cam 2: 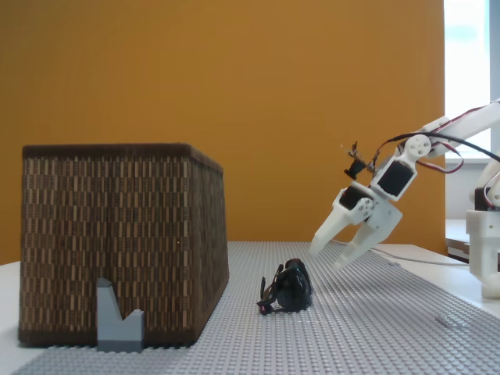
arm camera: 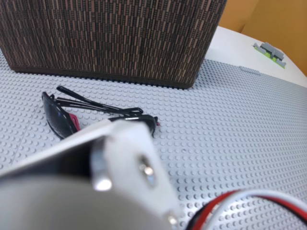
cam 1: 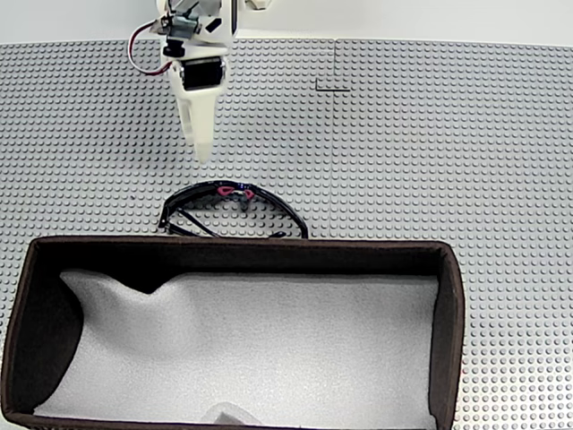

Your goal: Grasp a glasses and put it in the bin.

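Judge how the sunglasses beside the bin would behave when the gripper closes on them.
The glasses look glossy and curved, so the fingers may slip. The thin temple arms lie folded and would probably flex or swing. They look light, so a nudge from the open gripper would likely slide them across the studded baseplate.

A lab or maker-style test bench: the surface (cam 1: pixel 448 161) is a grey studded building-plate mat, an orange wall (cam 2: pixel 234 94) stands behind it, and a bright window (cam 2: pixel 471 78) sits right of that wall.

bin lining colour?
White, foam-like, inside the dark brown bin; lining shows best in a fixed view from above.
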Robot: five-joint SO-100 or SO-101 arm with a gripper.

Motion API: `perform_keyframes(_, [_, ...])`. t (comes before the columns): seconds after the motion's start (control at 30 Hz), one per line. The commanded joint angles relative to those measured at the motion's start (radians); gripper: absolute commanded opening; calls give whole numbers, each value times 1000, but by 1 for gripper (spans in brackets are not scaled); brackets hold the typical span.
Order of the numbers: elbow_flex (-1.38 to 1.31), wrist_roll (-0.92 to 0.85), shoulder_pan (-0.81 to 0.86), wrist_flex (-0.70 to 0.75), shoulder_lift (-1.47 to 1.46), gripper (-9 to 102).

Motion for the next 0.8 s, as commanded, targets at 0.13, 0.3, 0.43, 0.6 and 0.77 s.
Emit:
perform_keyframes(0.13, [21, -32, -2, -193, -58, 23])
perform_keyframes(0.3, [51, -31, -20, -287, -43, 23])
perform_keyframes(0.43, [61, -32, -26, -357, -55, 22])
perform_keyframes(0.6, [9, -67, -29, -388, -189, 22])
perform_keyframes(0.77, [-130, -64, -9, -265, -290, 19])
